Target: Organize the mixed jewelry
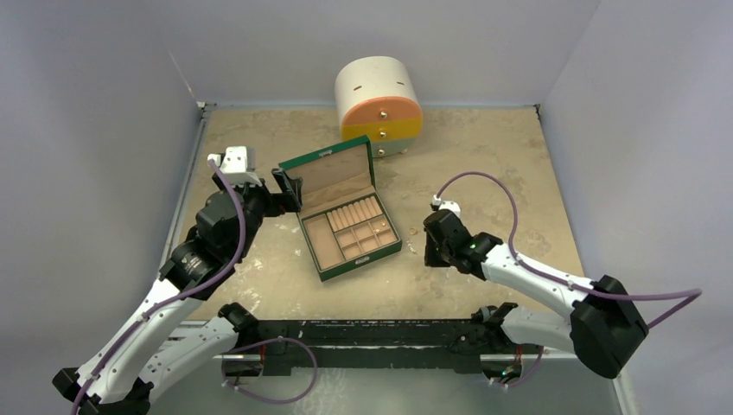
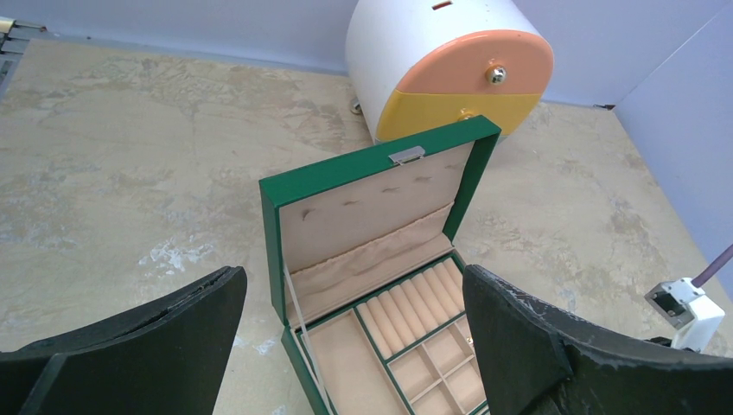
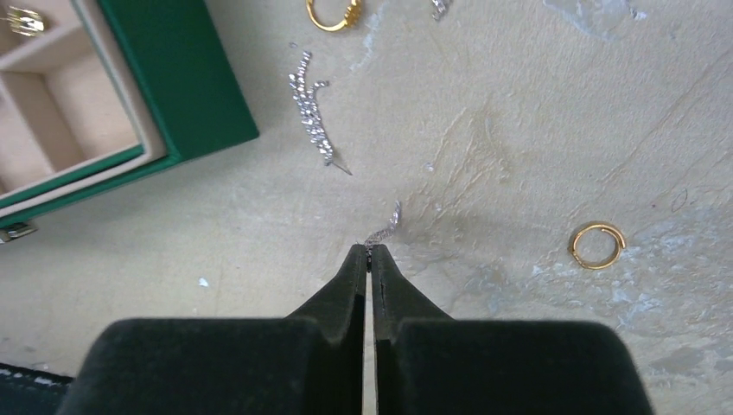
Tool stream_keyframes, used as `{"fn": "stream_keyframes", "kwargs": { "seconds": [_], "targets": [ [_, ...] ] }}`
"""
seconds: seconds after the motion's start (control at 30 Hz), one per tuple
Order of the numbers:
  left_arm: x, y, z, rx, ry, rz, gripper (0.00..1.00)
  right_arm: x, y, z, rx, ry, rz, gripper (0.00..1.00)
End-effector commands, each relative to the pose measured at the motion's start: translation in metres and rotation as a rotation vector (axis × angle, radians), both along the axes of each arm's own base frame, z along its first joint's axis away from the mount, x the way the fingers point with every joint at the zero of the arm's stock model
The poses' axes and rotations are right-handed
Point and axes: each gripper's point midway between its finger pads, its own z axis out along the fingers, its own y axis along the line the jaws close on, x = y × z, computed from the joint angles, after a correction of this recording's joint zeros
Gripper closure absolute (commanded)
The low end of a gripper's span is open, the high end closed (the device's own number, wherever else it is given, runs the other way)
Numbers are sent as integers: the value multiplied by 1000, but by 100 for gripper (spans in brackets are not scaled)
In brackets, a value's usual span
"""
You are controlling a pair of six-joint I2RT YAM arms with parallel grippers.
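Mottled beige tabletop (image 1: 484,156), walled on three sides. The right gripper (image 3: 370,252) is clamped tight and looks to be pinching the near end of a small silvery piece (image 3: 386,223), which curves off to the right from the tips, low over the surface between the green box (image 3: 181,78) and the right edge. The box lies to its left with a sparkly strand (image 3: 311,108) in between. There's room to lift, I'd say. The left gripper (image 2: 353,290) hangs spread wide by the lid, farther off.

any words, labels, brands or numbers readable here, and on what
None readable in any view.
Green box: metal clasp plate shows no legible marking.
Round drawer unit: plain, no label.
Silvery piece pinched by the right end effector: too small for any engraving to show.
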Motion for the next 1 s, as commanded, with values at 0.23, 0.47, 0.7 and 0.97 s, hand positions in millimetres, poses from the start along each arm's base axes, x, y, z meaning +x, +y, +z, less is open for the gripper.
{"fn": "stream_keyframes", "kwargs": {
  "seconds": [0.23, 0.47, 0.7, 0.97],
  "targets": [
    [1, -1, 15, -47, -47, -5, 4, 26, 41, 79, 126, -194, 106, 100],
    [1, -1, 15, -46, -47, -2, 4, 41, 83, 128, 210, -335, 214, 100],
    [1, 0, 15, -45, -48, 1, 4, 48, 122, 138, 263, -350, 305, 100],
    [2, 0, 15, -43, -47, 2, 4, 59, 153, 128, 283, -348, 346, 100]
  ]
}}
